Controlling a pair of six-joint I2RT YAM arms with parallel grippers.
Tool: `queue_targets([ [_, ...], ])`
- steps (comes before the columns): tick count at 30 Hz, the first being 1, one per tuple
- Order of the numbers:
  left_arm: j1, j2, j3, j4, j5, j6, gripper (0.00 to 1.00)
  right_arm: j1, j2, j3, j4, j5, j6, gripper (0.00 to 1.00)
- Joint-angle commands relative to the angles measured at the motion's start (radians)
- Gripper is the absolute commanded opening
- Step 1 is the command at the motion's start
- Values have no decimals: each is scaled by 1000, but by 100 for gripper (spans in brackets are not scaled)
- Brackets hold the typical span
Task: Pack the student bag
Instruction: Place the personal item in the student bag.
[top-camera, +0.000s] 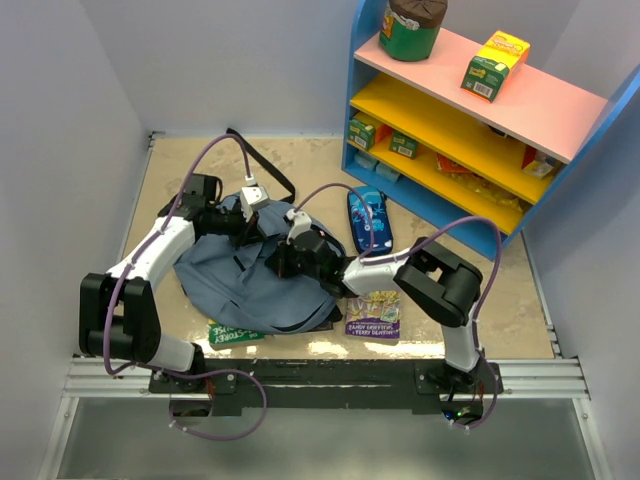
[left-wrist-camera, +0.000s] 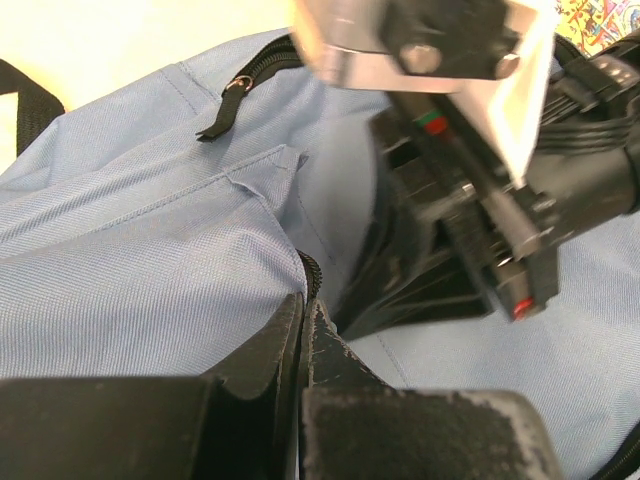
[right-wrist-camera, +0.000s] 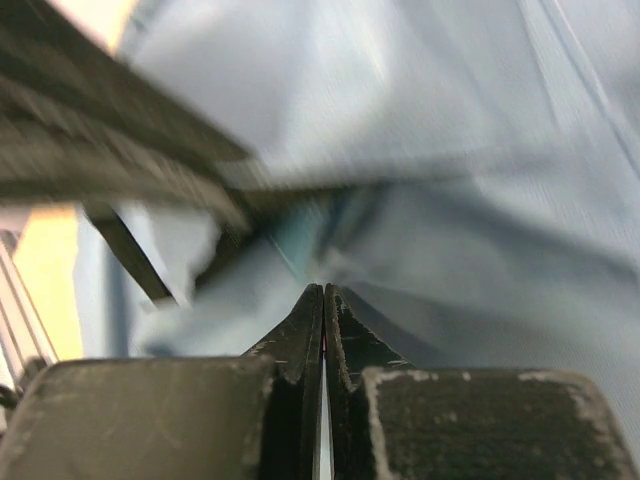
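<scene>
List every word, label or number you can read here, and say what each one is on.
"ANDY GRIFFITHS & TERRY DENTON": upside down on the purple book, likely.
"STOREY": upside down on the green book at the student bag's near edge, uncertain.
Shelf boxes and pencil case: print too small to read.
Wrist views: no text.

My left arm (top-camera: 155, 248) and right arm (top-camera: 440, 285) are built from chunky black joint housings joined by smooth white links. A lilac cable (top-camera: 212, 143) loops along each. Both bases are bolted to a black bar (top-camera: 330, 385) on a silver rail (top-camera: 560, 372). My left claw (left-wrist-camera: 305, 305) and right claw (right-wrist-camera: 323, 295) have black wedge-shaped fingers with rough, scuffed faces. My right wrist wears a silver plate (left-wrist-camera: 350, 55) with dark screw heads and small red and green marks.
</scene>
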Motion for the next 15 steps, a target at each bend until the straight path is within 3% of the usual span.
queue_targets([
  [1, 8, -9, 5, 1, 45, 19, 0, -1, 27, 99, 47, 9, -9, 0],
  [10, 8, -28, -58, 1, 64, 48, 0, -18, 123, 185, 98, 6, 89, 0],
  [15, 8, -20, -31, -80, 105, 102, 0, -53, 174, 234, 124, 38, 155, 0],
])
